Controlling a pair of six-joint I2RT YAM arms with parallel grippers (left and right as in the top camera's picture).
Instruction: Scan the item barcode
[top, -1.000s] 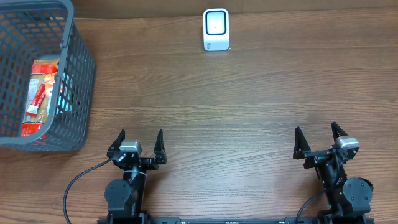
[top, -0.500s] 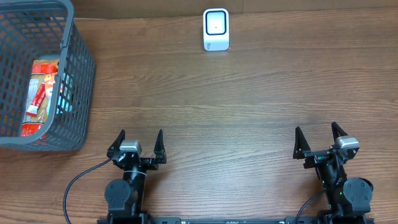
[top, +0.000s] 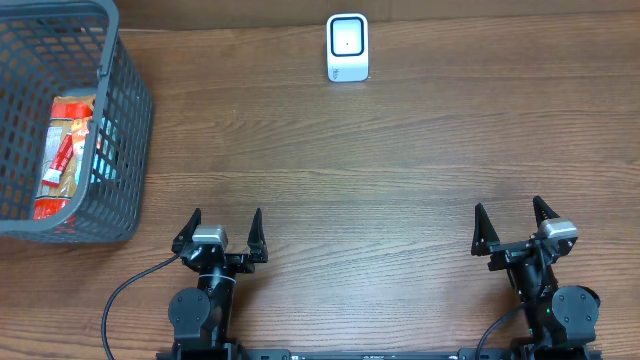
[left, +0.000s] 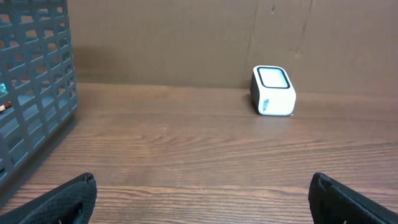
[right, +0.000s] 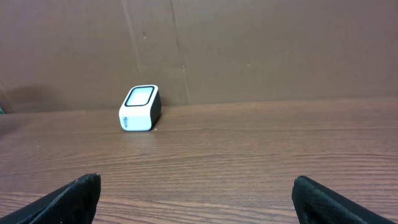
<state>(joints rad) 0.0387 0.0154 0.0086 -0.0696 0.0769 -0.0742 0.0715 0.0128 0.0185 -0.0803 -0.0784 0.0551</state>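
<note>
Wood-grain table fills the overhead view, and a plain brown wall stands behind its far edge in both wrist views.

Next in size is a grey mesh basket at the far left corner, partly cut off by the picture's edge. Its wall also shows at the left of the left wrist view.

Both arms sit at the near edge, well apart from each other. The left gripper has its jaws spread wide with nothing between them. The right gripper is likewise spread wide and empty. Each points toward the far side of the table, and in the wrist views only the dark fingertips show at the bottom corners.

A red and orange packet lies inside the basket along its right wall, far from both grippers.

A small white scanner with a dark-rimmed window stands at the far edge, near the middle, against the wall.

A thin black cable curves off the left arm's base.
</note>
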